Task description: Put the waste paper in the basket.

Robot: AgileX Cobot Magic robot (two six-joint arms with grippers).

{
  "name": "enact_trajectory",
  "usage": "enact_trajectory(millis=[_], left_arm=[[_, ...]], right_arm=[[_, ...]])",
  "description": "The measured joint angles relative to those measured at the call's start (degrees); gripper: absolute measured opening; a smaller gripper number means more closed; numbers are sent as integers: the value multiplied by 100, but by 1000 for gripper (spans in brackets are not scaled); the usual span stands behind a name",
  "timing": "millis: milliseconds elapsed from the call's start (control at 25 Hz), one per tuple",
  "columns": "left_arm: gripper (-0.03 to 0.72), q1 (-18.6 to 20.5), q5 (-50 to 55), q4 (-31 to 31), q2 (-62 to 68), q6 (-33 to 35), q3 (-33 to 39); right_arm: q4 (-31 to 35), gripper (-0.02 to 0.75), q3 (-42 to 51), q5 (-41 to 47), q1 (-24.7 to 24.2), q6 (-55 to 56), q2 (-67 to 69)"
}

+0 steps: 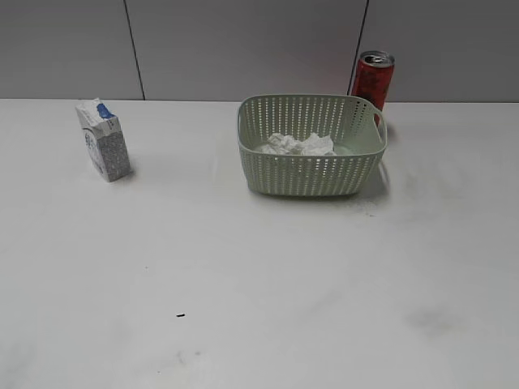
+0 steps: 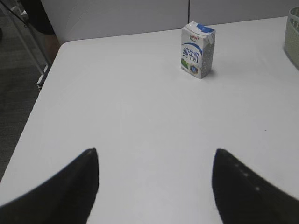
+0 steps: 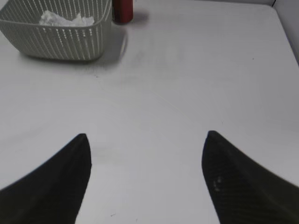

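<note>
The pale green slotted basket (image 1: 308,174) stands at the back middle of the white table. Crumpled white waste paper (image 1: 298,145) lies inside it; I cannot tell the wads apart. The right wrist view shows the basket (image 3: 60,39) at its top left with the paper (image 3: 65,19) in it. A sliver of the basket (image 2: 293,32) shows at the left wrist view's right edge. My left gripper (image 2: 155,151) is open and empty above bare table. My right gripper (image 3: 145,135) is open and empty above bare table. Neither gripper appears in the exterior view.
A red drink can (image 1: 372,79) stands just behind the basket's right corner, also in the right wrist view (image 3: 123,10). A white-and-blue carton (image 1: 103,139) stands at the back left, also in the left wrist view (image 2: 197,50). The table's left edge (image 2: 35,112) is near.
</note>
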Motion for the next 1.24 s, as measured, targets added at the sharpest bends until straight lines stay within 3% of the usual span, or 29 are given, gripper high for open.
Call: enact_trajectory(millis=[440,1240], left_arm=[[554,0,0,0,0,0,0],[537,0,0,0,0,0,0]], right_arm=[[93,561,118,493,0,-76,-589],[211,556,164,500,0,-80,-589]])
